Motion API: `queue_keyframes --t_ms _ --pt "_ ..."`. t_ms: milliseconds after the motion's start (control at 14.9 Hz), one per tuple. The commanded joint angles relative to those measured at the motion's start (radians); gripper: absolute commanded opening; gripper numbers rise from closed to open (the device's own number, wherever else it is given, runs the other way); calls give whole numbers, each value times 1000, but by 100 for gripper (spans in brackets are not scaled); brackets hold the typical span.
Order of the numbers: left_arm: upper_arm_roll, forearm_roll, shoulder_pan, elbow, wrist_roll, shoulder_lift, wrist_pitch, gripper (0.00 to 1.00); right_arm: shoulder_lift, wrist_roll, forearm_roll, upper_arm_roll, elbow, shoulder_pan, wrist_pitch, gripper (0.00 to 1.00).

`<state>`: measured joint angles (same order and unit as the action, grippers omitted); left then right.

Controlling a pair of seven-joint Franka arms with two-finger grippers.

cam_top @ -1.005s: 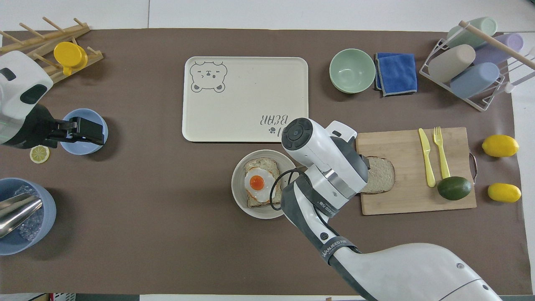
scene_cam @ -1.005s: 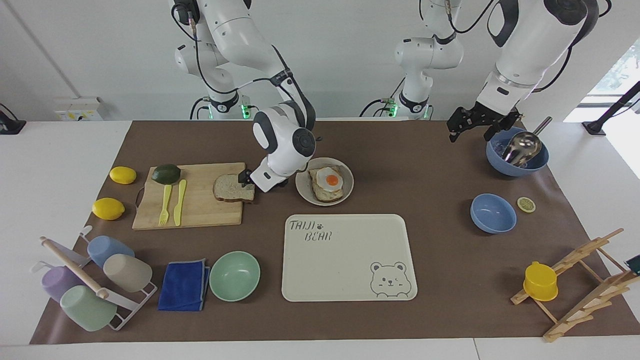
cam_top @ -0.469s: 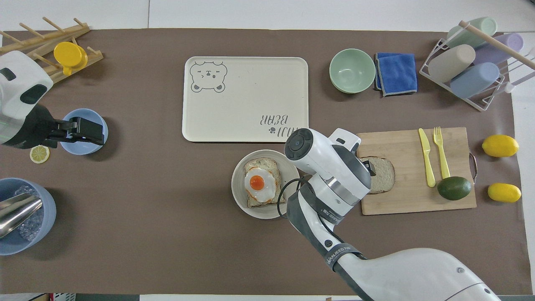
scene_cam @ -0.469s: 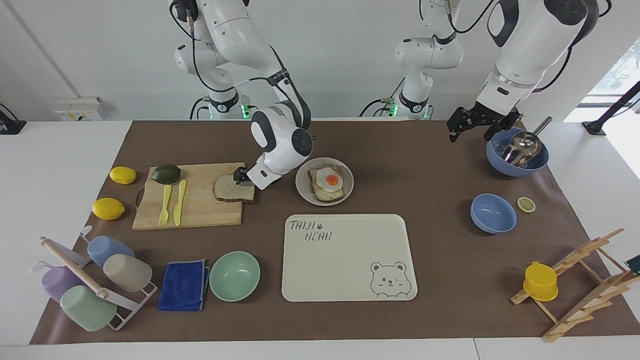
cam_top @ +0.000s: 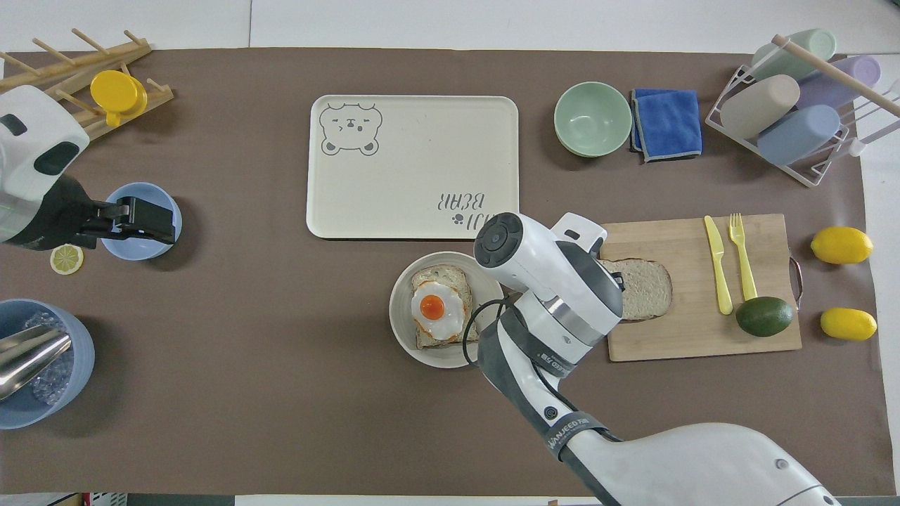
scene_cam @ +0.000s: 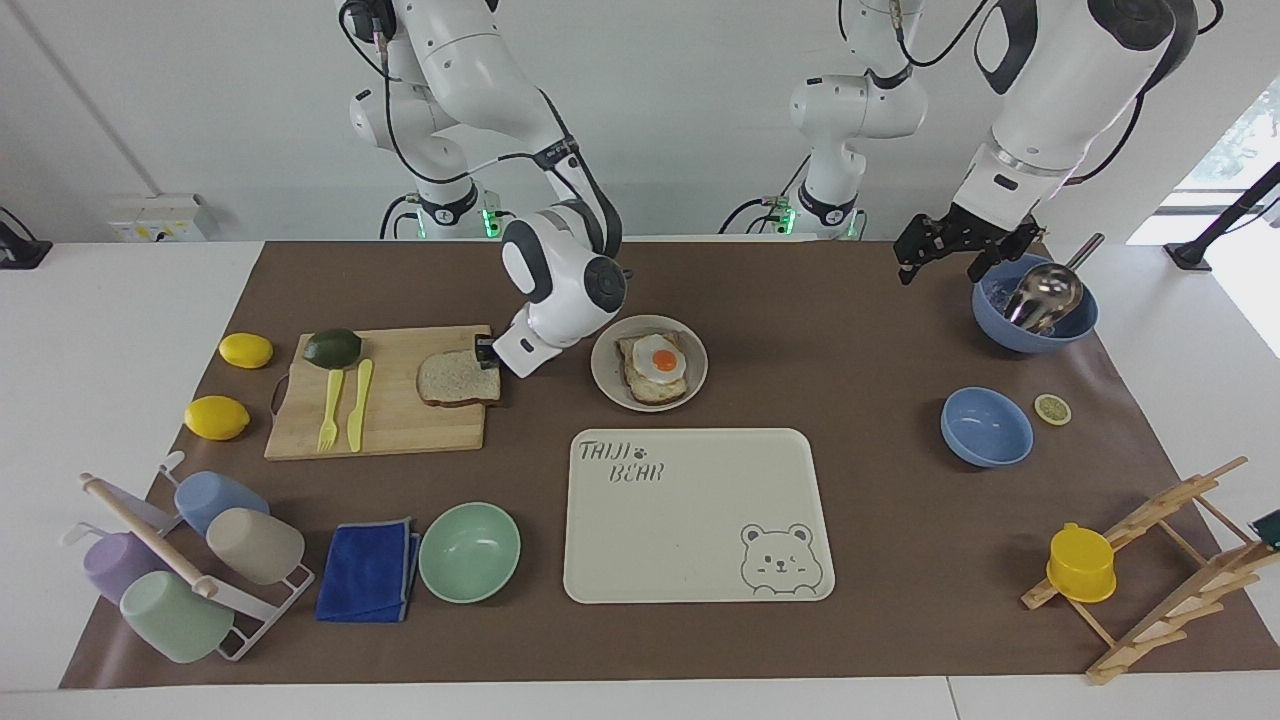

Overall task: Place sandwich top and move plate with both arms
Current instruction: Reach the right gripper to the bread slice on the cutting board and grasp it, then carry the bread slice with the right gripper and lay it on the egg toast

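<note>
The sandwich top [scene_cam: 455,377] is over the wooden cutting board [scene_cam: 400,425], tilted slightly, at the board's end nearest the plate. My right gripper [scene_cam: 487,354] is shut on the slice's edge; in the overhead view the wrist hides its fingers and part of the slice [cam_top: 647,288]. The plate [scene_cam: 601,378] sits beside the board and carries toast with a fried egg [scene_cam: 656,366]; the plate also shows in the overhead view [cam_top: 401,330]. My left gripper [scene_cam: 940,268] is open and waits in the air beside the large blue bowl [scene_cam: 1035,330]; seen from above it is over the small blue bowl [cam_top: 169,204].
A cream bear tray [scene_cam: 690,520] lies farther from the robots than the plate. A mint bowl [scene_cam: 469,551] and blue cloth [scene_cam: 368,570] lie beside it. Yellow fork and knife [scene_cam: 345,405] and an avocado [scene_cam: 332,347] are on the board. A small blue bowl [scene_cam: 986,427] sits toward the left arm's end.
My right gripper closed in on the bread's edge and drew the slice a little toward the avocado. The left arm has not moved.
</note>
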<state>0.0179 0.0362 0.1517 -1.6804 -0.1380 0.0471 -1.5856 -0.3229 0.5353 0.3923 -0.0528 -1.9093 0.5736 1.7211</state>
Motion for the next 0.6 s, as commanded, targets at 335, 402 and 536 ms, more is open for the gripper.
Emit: queue_keyframes --t_ms 335,402,536 --pt "2 7 -7 -1 6 11 6 100 -68 -6 -59 129 351 129 -155 0" --pt "2 7 -7 -1 6 11 6 100 -68 27 -76 130 355 153 -149 0" --pt "2 7 -7 -1 6 11 6 100 -68 103 -95 131 351 195 -91 0"
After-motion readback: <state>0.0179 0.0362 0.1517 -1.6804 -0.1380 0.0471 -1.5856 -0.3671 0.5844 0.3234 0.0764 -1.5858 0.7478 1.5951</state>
